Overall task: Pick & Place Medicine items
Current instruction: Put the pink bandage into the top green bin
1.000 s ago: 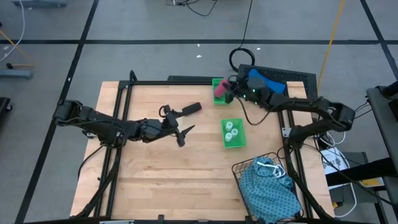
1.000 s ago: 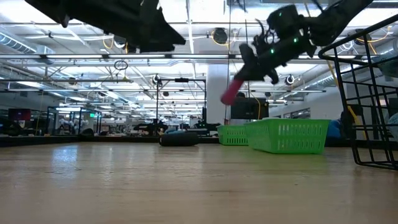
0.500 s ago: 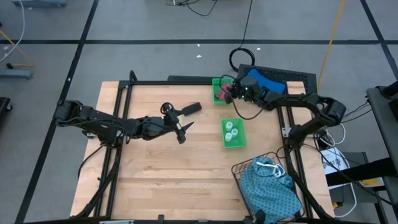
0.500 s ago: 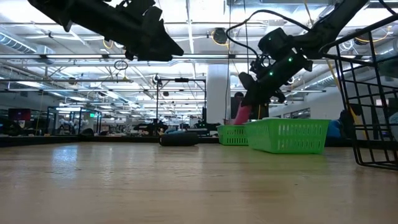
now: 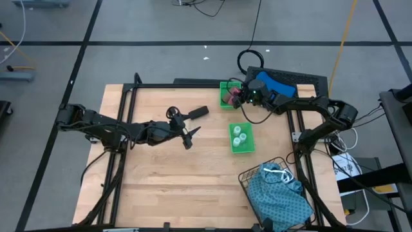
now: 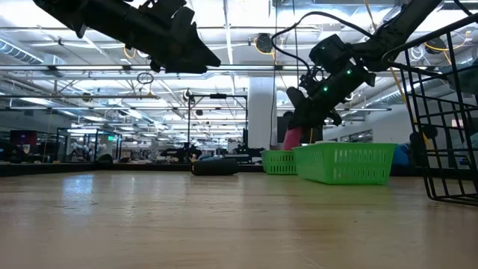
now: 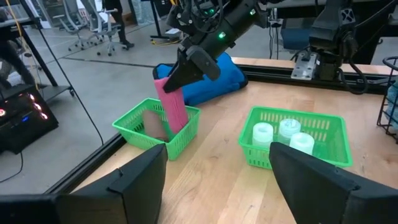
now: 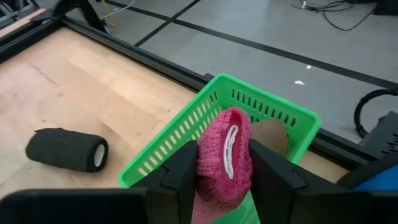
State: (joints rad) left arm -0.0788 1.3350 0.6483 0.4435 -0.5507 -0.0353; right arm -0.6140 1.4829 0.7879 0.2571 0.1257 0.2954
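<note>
My right gripper (image 5: 239, 95) is shut on the magenta-pink cylinder (image 7: 173, 106) over the far green tray (image 7: 186, 134). A brownish cylinder (image 8: 271, 133) lies inside that tray. The black cylinder (image 5: 198, 112) lies on its side on the table, near the far edge. Three white round-topped vials (image 7: 281, 133) stand in the near green tray (image 5: 242, 145). My left gripper (image 5: 189, 136) hovers open above the table's middle, just short of the black cylinder (image 8: 67, 150). My right gripper pinches the pink cylinder's upper end (image 7: 165, 85) between its two fingers (image 8: 181, 167), coming slantwise from above and from the table's right. The cylinder stands nearly upright, a little tilted, below the fingers. Its lower end dips inside the far tray; whether it touches the floor, I cannot tell.
A black wire basket (image 5: 257, 174) holding a teal-blue patterned cloth (image 5: 278, 198) stands at the table's near right corner. A blue object (image 5: 273, 84) lies beyond the far right corner. Bare wood spreads over the table's left and near parts.
My right gripper has come down over the far green tray. The pink cylinder has swung from a slant to nearly upright, and its lower end has sunk behind the tray's wall. Over the last half second it has moved only a little.
</note>
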